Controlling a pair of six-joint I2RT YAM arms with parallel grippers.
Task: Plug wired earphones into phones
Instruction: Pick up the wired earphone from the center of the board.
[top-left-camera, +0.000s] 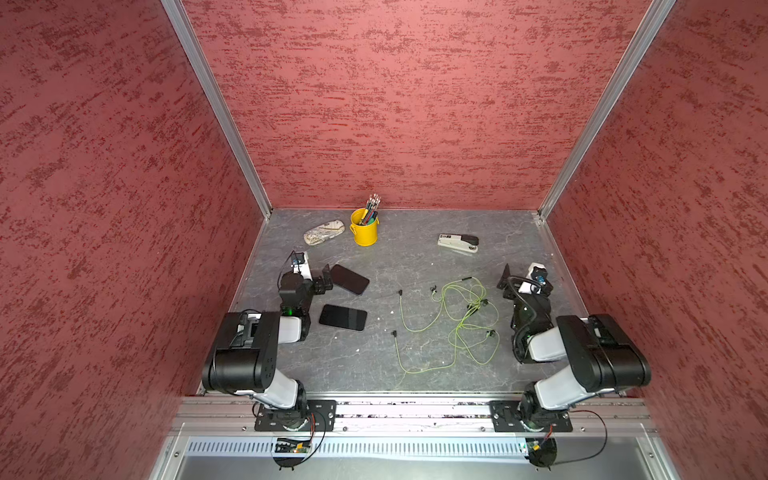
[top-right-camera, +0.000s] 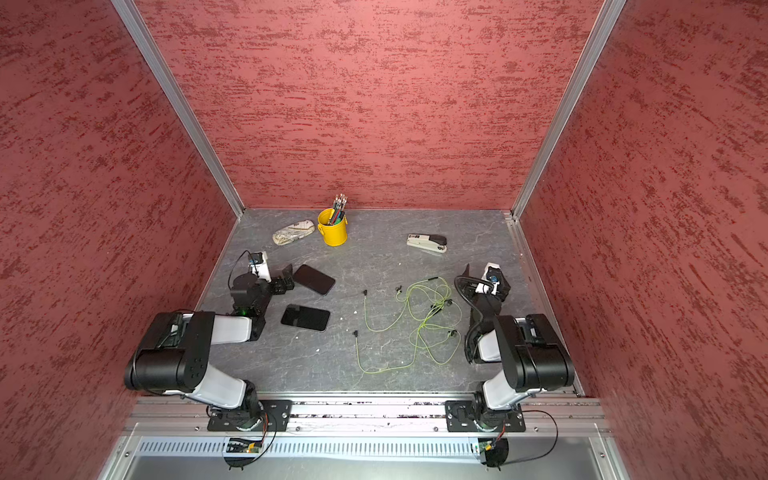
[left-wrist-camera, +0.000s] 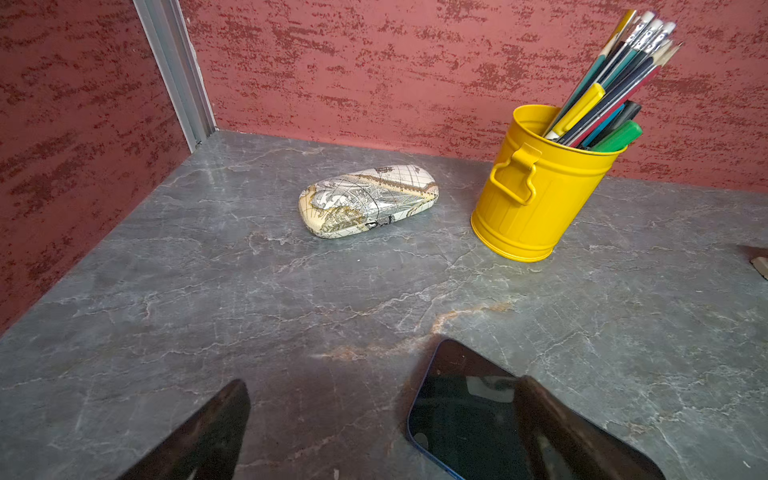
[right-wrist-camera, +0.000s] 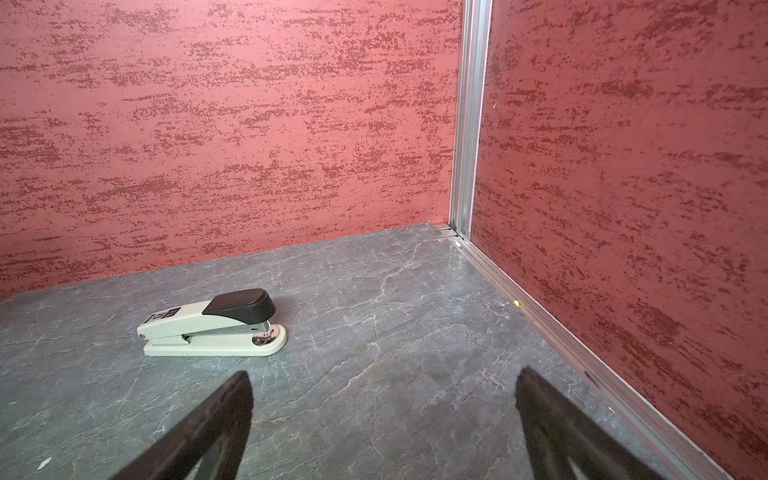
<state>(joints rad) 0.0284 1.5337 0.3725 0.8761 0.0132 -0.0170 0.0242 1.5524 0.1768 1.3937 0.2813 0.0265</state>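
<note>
Glossy black phone (left-wrist-camera: 457, 415), rounded corner under the left jaws, spread wide; thin lime earphones (top-left-camera: 471, 308) tangled near right jaws, also apart.

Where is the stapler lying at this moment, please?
In both top views the stapler lies flat on the table near the back wall, on the robot's right side, right of the yellow pen bucket and beyond the tangled green earphones.

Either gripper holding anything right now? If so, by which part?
Nothing held: left gripper open by the corner of a phone, not clamped on it; right gripper open over the table; earphones lie loose.
</note>
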